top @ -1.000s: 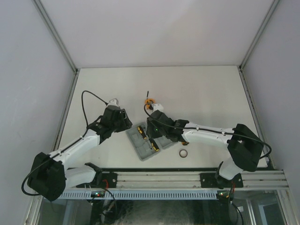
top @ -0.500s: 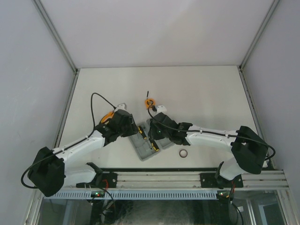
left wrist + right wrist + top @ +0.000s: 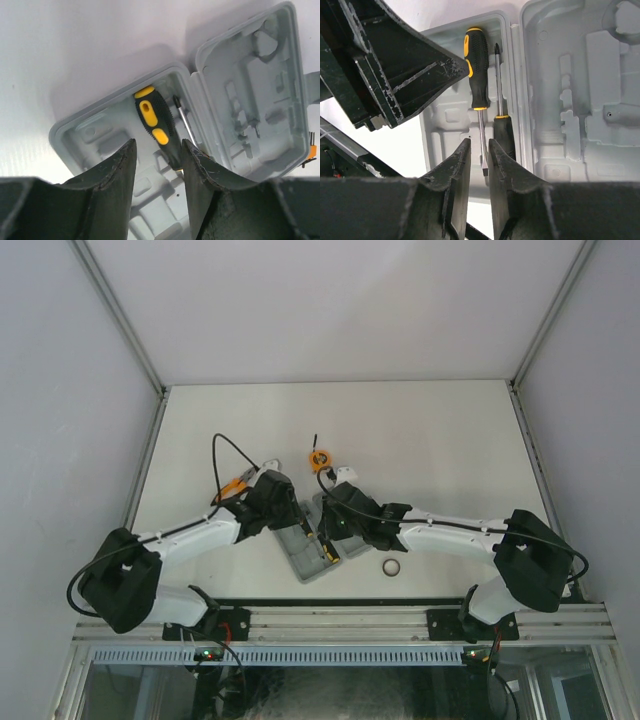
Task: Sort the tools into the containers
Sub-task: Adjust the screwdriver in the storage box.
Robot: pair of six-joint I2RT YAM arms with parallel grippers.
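Observation:
The grey case lies open near the front edge. It fills the left wrist view and the right wrist view. Two black-and-yellow screwdrivers lie side by side in its left half, one with its handle far, the other reversed. My left gripper is open and empty, just above the first screwdriver's handle. My right gripper is narrowly open and empty over that screwdriver's flat tip. The orange pliers, orange tape measure and dark ring lie on the table. The bit set is not discernible.
The two grippers crowd the case from either side. The left one's black body fills the upper left of the right wrist view. The white table is walled on three sides, with a metal rail at the front.
My left arm has swung right from beside the pliers to over the case's left half, uncovering the pliers. My right gripper has shifted only slightly over the case.

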